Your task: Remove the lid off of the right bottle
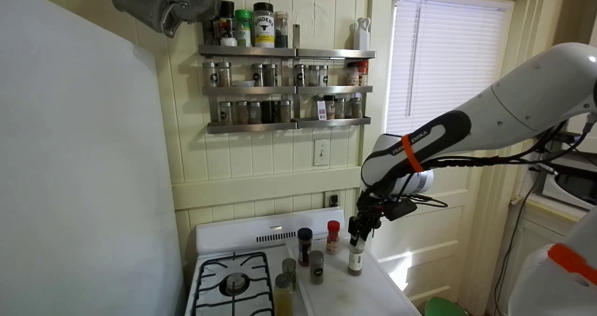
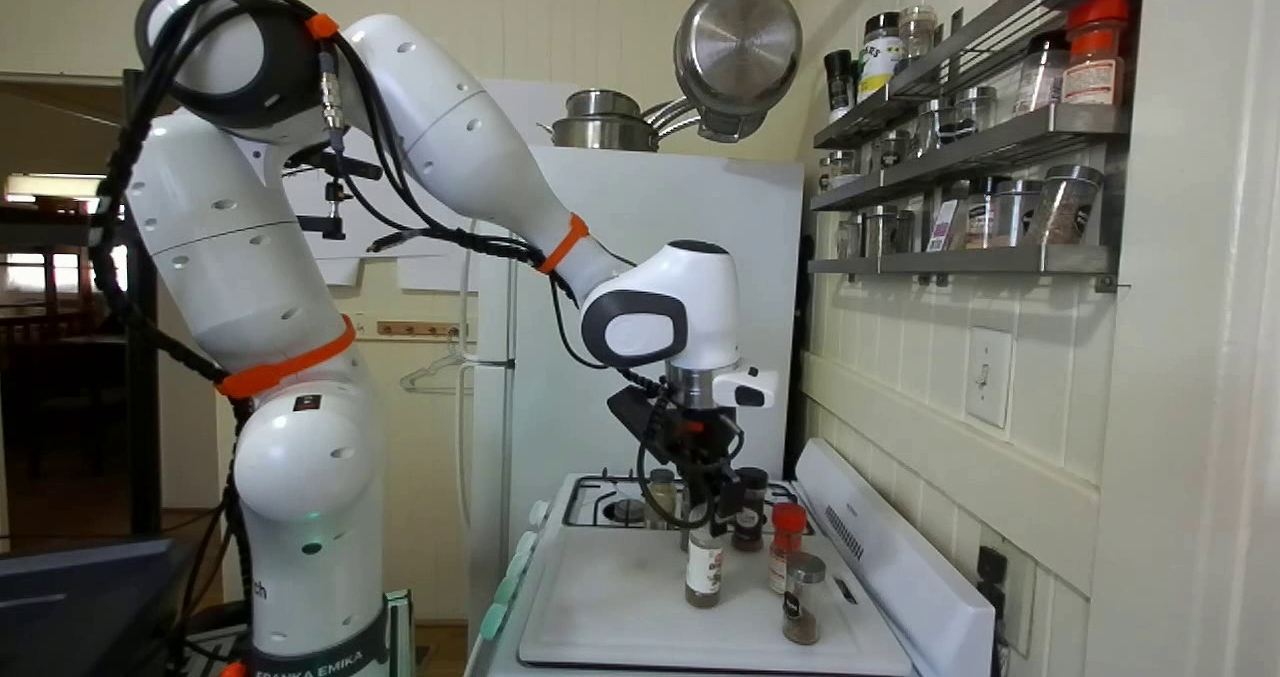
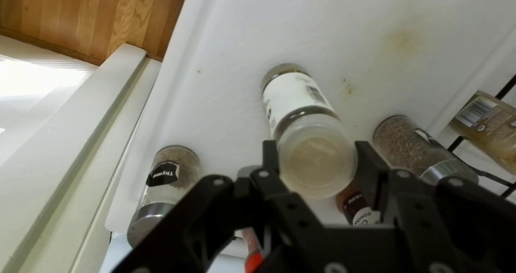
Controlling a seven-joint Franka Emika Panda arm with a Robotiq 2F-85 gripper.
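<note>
The right bottle [image 1: 355,261] stands upright on the white stove cover, with a white label and a see-through body. It also shows in an exterior view [image 2: 704,567] and in the wrist view [image 3: 296,95]. Its lid [image 3: 316,164] looks pale and translucent, not dark, from above. My gripper [image 3: 317,148] points down with one black finger on each side of the lid, both appearing to touch it. In both exterior views the gripper [image 1: 358,239] [image 2: 715,525] sits at the bottle's top and mostly hides the lid. The lid is on the bottle.
A red-capped bottle [image 1: 333,239], a taller dark-capped bottle [image 1: 304,248] and a jar [image 1: 316,267] stand close by. A Thyme jar [image 2: 802,602] stands near the stove's back panel [image 2: 890,547]. Burner grates [image 1: 235,283] lie beside the cover. Spice shelves [image 1: 289,90] hang above.
</note>
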